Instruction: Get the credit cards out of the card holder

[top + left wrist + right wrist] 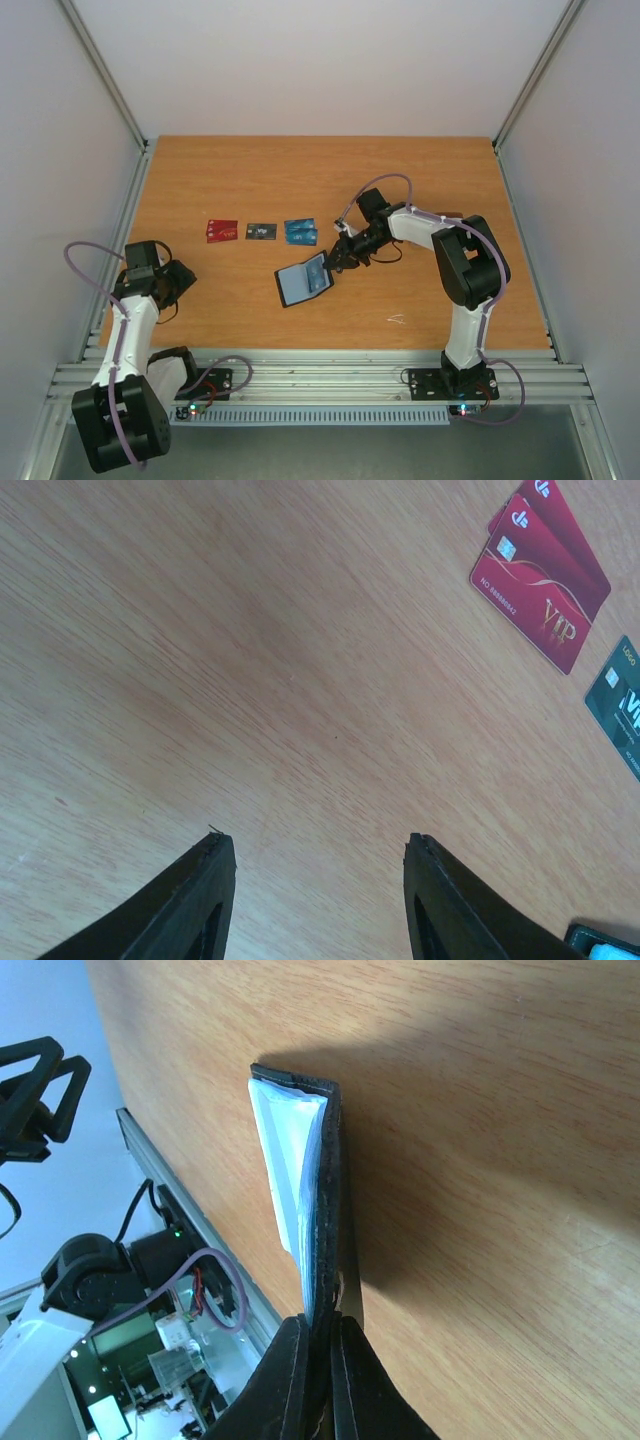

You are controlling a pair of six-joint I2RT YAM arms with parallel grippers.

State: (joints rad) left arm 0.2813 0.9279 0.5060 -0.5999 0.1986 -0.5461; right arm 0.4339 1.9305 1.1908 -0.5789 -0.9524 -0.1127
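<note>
1. Red cards (221, 231), a black card (260, 231) and blue cards (300, 232) lie out in a row.
2. The right gripper (320, 1328) is clamped on the edge of the card holder (300, 283) at mid-table.
3. The left gripper (318, 842) hovers, jaws apart.
4. The next move is probably to pull out the blue card still in the holder.

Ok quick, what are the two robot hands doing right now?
Left gripper: open, empty.
Right gripper: shut on the flat black folding card holder.
</note>
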